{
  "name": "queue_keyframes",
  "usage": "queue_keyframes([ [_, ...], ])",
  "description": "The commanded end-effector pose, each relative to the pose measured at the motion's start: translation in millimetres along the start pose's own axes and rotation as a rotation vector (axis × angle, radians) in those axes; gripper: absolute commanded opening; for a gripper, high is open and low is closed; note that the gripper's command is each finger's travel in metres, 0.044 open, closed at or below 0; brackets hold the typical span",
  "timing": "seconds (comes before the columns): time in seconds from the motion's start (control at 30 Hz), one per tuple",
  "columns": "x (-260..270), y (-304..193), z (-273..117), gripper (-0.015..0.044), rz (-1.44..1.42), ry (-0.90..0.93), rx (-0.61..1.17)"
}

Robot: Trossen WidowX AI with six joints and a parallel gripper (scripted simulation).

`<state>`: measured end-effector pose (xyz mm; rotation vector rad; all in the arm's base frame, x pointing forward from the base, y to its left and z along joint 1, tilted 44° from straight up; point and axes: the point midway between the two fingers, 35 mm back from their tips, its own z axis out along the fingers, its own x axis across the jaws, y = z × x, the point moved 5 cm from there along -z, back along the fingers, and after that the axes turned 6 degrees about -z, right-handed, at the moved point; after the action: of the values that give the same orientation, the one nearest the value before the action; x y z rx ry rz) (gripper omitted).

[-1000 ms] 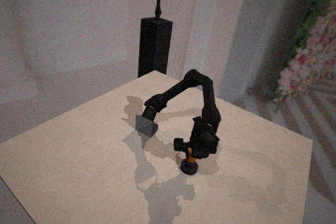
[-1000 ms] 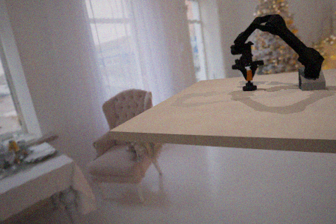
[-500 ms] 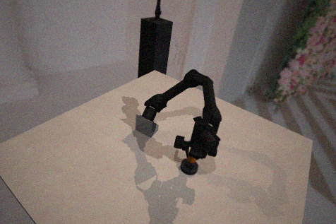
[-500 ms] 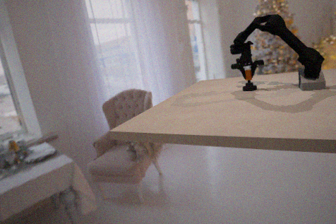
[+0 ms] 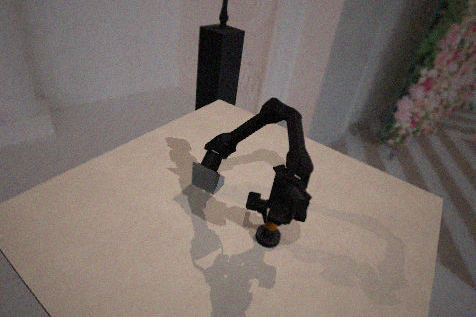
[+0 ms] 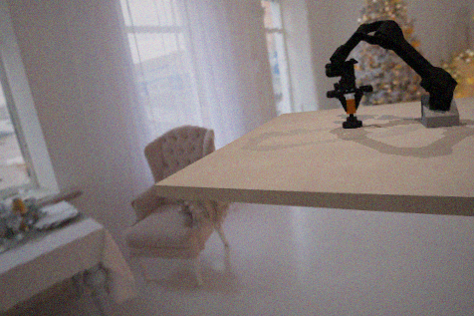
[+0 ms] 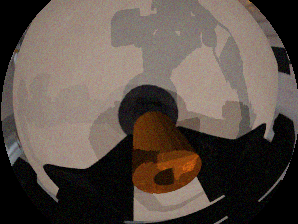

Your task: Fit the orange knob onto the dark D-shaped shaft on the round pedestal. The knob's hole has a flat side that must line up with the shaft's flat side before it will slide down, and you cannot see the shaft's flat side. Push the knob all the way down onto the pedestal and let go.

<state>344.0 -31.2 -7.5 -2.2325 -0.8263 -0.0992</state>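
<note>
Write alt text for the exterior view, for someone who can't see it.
A black robot arm reaches over a pale tabletop, its end effector gripping an orange knob upright above a dark round pedestal. Behind the table are a tufted armchair, bright windows and a lit Christmas tree.

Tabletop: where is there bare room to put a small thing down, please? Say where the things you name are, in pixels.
On the tabletop (image 5: 125, 184) (image 6: 299, 163), room lies between the grey base block (image 5: 200, 179) (image 6: 440, 120) and the left corner, and toward the right corner, beyond the pedestal (image 5: 268, 239) (image 6: 352, 124) (image 7: 131, 112); only shadows fall there. It is crowded at the pedestal, where the pincer (image 5: 270, 224) (image 6: 351, 105) (image 7: 154, 135) grips the orange knob (image 5: 271, 226) (image 6: 351, 106) (image 7: 155, 132).
</note>
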Motion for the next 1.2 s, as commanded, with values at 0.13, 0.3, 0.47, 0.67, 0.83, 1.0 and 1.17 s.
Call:
queue_keyframes([
  [0.13, -0.5, -0.9, 1.3, 0.0, 0.004, 0.002, -0.004],
  [0.3, -0.3, -0.5, 1.5, 0.0, 0.004, 0.002, -0.004],
  [0.47, -0.3, 0.2, -1.0, 0.0, 0.004, 0.002, -0.004],
  [0.67, 0.1, 1.0, -3.8, 0.0, 0.029, 0.002, -0.004],
  [0.83, 1.3, 2.5, -4.8, 0.0, 0.202, 0.003, -0.004],
  [1.0, 2.2, 3.7, -2.2, 0.0, 0.213, 0.003, -0.004],
  [1.17, 2.7, 3.5, 0.7, 0.0, 0.213, 0.003, -0.004],
])
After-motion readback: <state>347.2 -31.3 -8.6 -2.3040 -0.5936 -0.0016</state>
